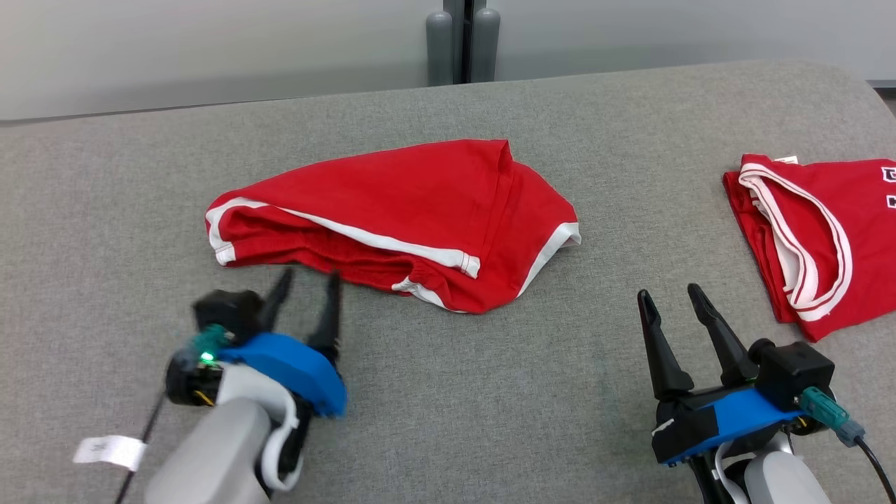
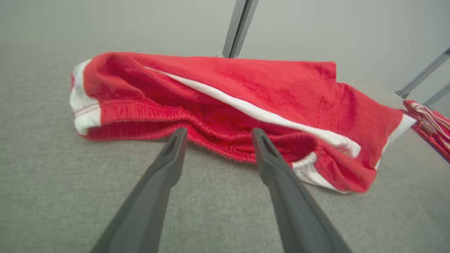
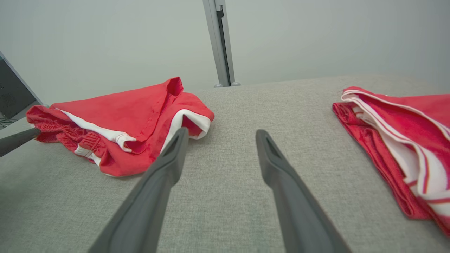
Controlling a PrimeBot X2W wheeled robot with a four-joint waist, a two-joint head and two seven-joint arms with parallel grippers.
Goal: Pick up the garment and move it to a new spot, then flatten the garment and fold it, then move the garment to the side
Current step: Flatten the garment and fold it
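One red garment [image 1: 406, 224], crumpled at mid-table: soft jersey, white trim, ruched elastic waistband along the near edge. Just short of that waistband, left gripper [image 1: 311, 277], fingers spread, empty. Probably best for a clean pickup: straddle the elastic, pinch the thick band rather than the loose cloth, lift slowly. Right gripper [image 1: 668, 291] likewise spread and empty, near the garment's right hem. Farther right, second red garment [image 1: 819, 238], well apart. Beneath all, coarse grey woven table [image 1: 490, 420].
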